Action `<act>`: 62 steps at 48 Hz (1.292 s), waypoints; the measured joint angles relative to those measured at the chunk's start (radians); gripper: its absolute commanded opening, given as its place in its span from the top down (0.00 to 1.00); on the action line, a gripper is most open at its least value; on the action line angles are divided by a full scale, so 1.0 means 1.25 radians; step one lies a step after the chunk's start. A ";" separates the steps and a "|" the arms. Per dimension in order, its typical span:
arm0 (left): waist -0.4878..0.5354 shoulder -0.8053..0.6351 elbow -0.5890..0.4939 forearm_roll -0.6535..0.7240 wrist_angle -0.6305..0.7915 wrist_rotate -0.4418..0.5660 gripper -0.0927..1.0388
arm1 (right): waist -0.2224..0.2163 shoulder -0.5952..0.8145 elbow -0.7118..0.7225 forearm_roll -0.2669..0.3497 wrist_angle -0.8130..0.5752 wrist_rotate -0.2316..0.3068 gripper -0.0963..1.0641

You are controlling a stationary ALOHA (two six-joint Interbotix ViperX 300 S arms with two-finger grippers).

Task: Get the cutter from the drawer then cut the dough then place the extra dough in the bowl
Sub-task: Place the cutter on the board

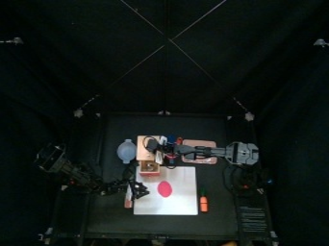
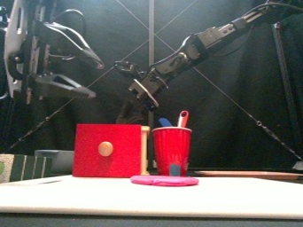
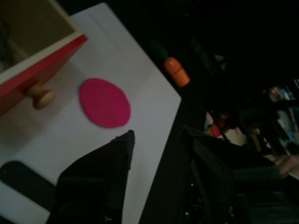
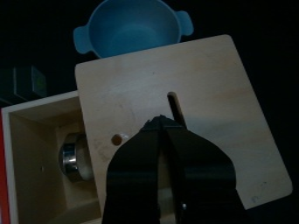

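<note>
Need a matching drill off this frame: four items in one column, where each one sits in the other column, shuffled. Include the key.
Things
1. dough
2. cutter
3. bowl
4. toy knives

Places
A. standing in the red cup
B. on the table beside the wooden box
C. lying in the open drawer
D. flat on the white board

Pairs: 1-D, 2-C, 3-B, 4-A
</note>
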 measured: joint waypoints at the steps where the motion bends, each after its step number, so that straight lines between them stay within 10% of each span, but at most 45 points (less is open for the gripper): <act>1: 0.007 -0.007 0.006 0.020 -0.005 0.001 0.28 | 0.001 -0.001 0.000 0.000 0.001 -0.001 0.88; 26: 0.162 -0.193 0.142 0.524 -0.133 0.086 0.56 | 0.093 -0.052 -0.040 -0.001 0.079 -0.001 0.84; 46: 0.217 -0.299 0.216 0.562 -0.135 0.205 0.56 | 0.126 -0.061 -0.053 0.013 0.140 0.002 0.24; 62: 0.218 -0.306 0.223 0.578 -0.135 0.239 0.56 | 0.126 -0.031 -0.058 0.064 0.151 0.005 0.23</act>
